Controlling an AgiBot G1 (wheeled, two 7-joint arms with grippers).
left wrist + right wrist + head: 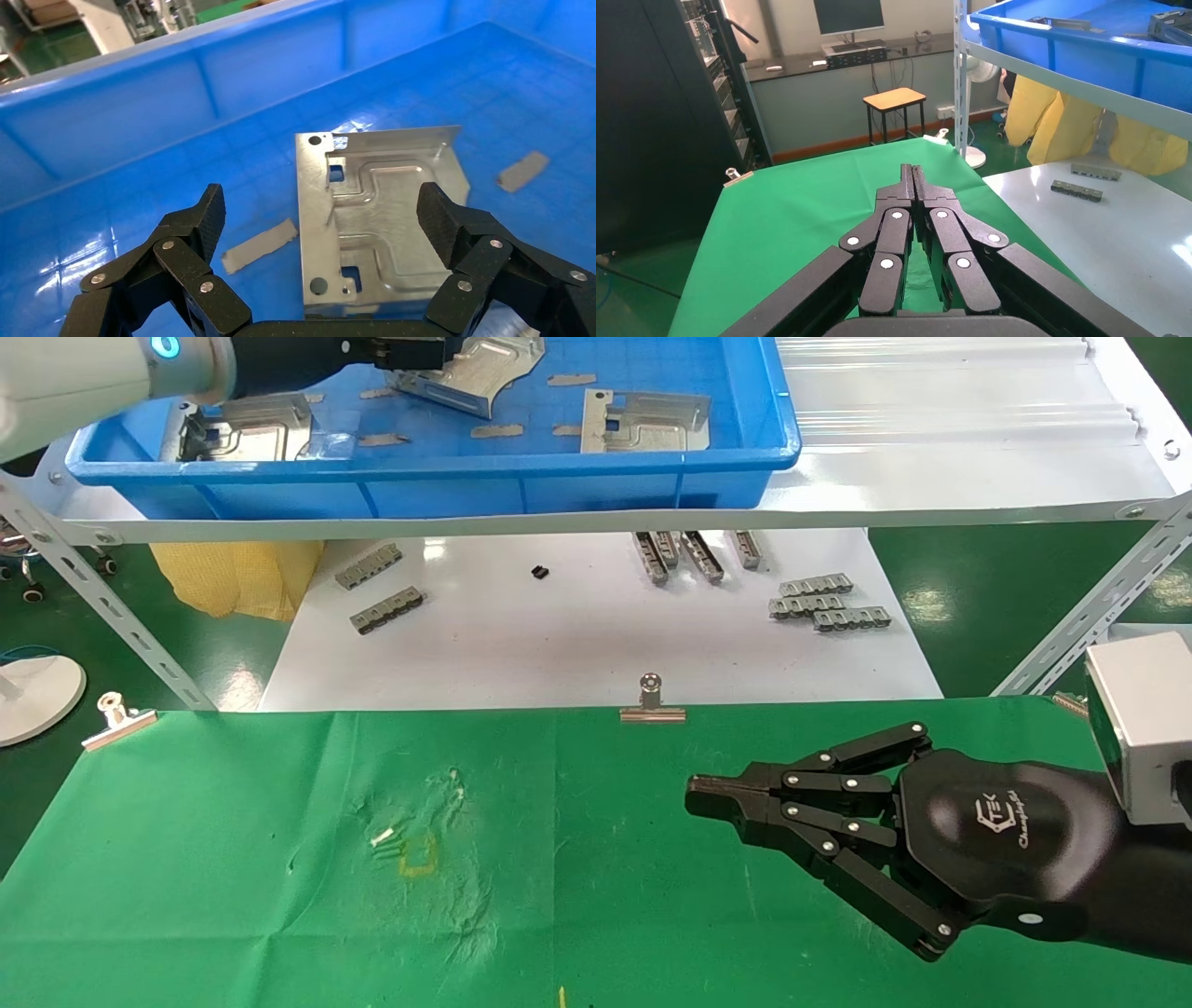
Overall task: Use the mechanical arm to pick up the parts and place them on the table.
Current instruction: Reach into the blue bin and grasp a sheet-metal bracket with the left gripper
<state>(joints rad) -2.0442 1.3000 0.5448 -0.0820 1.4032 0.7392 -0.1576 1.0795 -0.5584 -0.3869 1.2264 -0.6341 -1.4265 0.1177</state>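
Observation:
Three silver-grey parts lie in a blue bin (419, 467) on the shelf: one at the left (247, 426), one in the middle (475, 370) and one at the right (647, 421). My left gripper (419, 354) reaches into the bin at the middle part. In the left wrist view this gripper (323, 210) is open, just above that part (379, 210). One finger (439, 217) is over the part's edge, the other (207, 217) is beside it. My right gripper (694, 795) is shut and empty, high over the green table (233, 859); the right wrist view also shows it (912, 172).
Grey tape patches (260, 244) lie on the bin floor. The bin sits on a white ribbed shelf (931, 449) with angled metal legs (112, 607). Below is a white board (577, 645) with toothed strips (824, 603). Binder clips (652, 702) hold the cloth's far edge.

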